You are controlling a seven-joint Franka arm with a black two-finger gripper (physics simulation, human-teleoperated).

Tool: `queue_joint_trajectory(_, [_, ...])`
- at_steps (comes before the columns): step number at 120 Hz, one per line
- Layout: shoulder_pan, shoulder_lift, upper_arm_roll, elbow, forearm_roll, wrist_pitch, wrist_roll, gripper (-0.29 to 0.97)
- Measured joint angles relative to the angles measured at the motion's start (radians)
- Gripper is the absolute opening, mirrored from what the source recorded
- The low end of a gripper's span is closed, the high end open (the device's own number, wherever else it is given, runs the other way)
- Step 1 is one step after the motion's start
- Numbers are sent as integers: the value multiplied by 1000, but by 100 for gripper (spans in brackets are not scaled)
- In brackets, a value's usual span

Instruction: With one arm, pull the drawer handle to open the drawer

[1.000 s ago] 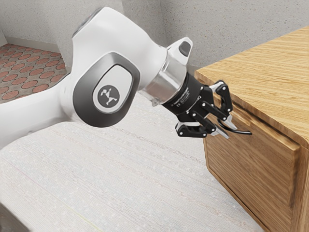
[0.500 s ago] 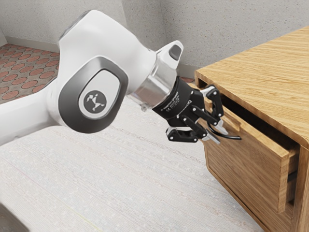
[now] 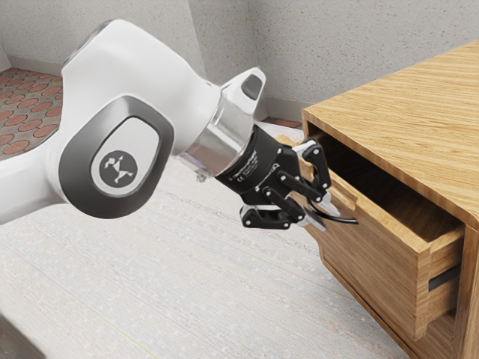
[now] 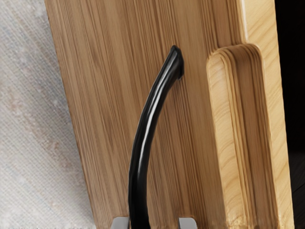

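Black two-finger pincer (image 3: pixel 323 213) is held apart, straddling the thin curved black drawer handle (image 3: pixel 341 218) (image 4: pixel 147 129). A gap is seen between the bar and one grey fingertip (image 4: pixel 187 222), so nothing is clamped. The light wooden drawer (image 3: pixel 382 254) is seen partly pulled out of the wooden cabinet (image 3: pixel 412 112), with its dark interior exposed.

the arm (image 3: pixel 135 67) is glossy white, its joint cap (image 3: pixel 112 168) dark grey with a white mark. the gripper (image 3: pixel 318 200) is black. the drawer (image 3: pixel 374 254) and the cabinet (image 3: pixel 419 112) are honey wood with a straight grain. the handle (image 4: pixel 147 138) is shiny black. the floor (image 3: pixel 172 284) is pale grey and finely striped. the far tiles (image 3: pixel 30 97) show red-brown ovals. the wall (image 3: pixel 337 45) is speckled grey.
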State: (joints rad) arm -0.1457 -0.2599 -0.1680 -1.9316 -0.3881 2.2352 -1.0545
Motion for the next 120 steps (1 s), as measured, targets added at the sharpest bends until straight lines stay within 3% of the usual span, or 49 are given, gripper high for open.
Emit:
queue_joint_trajectory(41, [-2,-52,3,-51,2,-5,-7,0])
queue_joint_trajectory(66, [1,-76,15,-67,1,-21,-9,-8])
queue_joint_trajectory(120, [-2,-126,36,-102,4,-44,-14,-2])
